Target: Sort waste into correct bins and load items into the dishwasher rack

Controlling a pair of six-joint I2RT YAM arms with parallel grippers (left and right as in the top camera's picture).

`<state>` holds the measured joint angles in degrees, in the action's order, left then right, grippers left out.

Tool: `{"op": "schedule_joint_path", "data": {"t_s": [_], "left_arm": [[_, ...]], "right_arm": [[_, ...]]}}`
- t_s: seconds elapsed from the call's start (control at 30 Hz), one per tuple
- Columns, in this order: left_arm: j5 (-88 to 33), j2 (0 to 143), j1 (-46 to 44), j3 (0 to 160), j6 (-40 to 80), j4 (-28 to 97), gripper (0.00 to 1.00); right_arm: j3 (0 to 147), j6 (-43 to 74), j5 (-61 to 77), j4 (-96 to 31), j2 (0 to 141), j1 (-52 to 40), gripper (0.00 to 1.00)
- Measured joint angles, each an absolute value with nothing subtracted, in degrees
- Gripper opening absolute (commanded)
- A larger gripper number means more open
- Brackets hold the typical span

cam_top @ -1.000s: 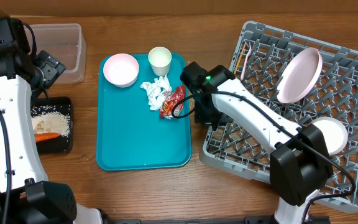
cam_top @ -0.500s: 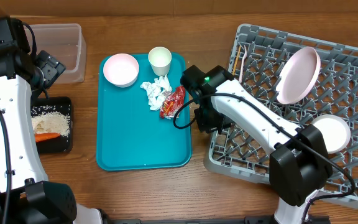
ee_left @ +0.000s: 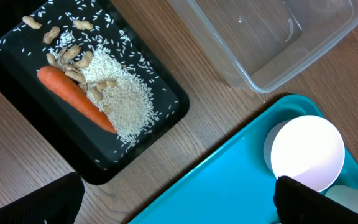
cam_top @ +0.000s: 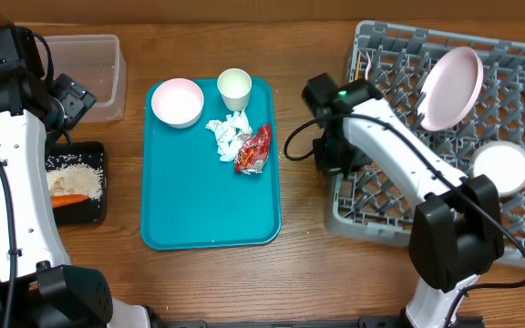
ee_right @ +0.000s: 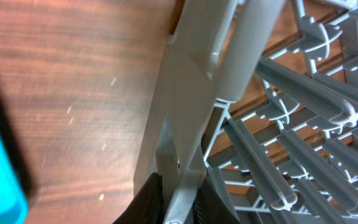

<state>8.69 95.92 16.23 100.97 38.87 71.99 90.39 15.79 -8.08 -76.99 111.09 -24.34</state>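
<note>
- Overhead: my R gripper [cam_top: 329, 160] at left edge of rack [cam_top: 518, 109]. Plate [cam_top: 450, 87] + bowl [cam_top: 502, 169] stand in rack. 2nd bowl [cam_top: 177, 101], cup [cam_top: 234, 87], tissue [cam_top: 227, 135], wrapper [cam_top: 253, 148] on teal tray [cam_top: 208, 210].
- L wrist: L gripper [ee_left: 176, 193] jaws spread wide, holding nothing. Carrot [ee_left: 76, 99], rice [ee_left: 126, 102], nuts [ee_left: 67, 56] in black tray [ee_left: 61, 127]; tub [ee_left: 260, 43] beside.
- R wrist: jaws pinching rack wall.

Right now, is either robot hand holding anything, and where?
The right gripper grips the dishwasher rack by the wall nearest the teal tray; the left gripper holds nothing.
</note>
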Motion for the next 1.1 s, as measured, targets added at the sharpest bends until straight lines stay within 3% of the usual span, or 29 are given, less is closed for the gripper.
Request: {"op": "schedule_joint_path", "data": {"t_s": [0.37, 0.6, 0.87, 1.1], "left_arm": [[8.7, 95.9, 16.2, 101.0, 38.9, 72.0, 1.00], [8.7, 95.9, 16.2, 101.0, 38.9, 72.0, 1.00], [8.7, 95.9, 16.2, 101.0, 38.9, 72.0, 1.00], [8.7, 95.9, 16.2, 101.0, 38.9, 72.0, 1.00]], "right_arm": [[90.4, 13.5, -9.3, -69.3, 111.1, -18.4, 0.08], [90.4, 12.1, -9.3, -71.3, 111.1, -17.5, 0.07], [90.4, 11.3, -10.6, -71.1, 111.1, -20.2, 0.07], [90.4, 12.0, -8.8, -71.1, 111.1, -30.1, 0.08]]}}
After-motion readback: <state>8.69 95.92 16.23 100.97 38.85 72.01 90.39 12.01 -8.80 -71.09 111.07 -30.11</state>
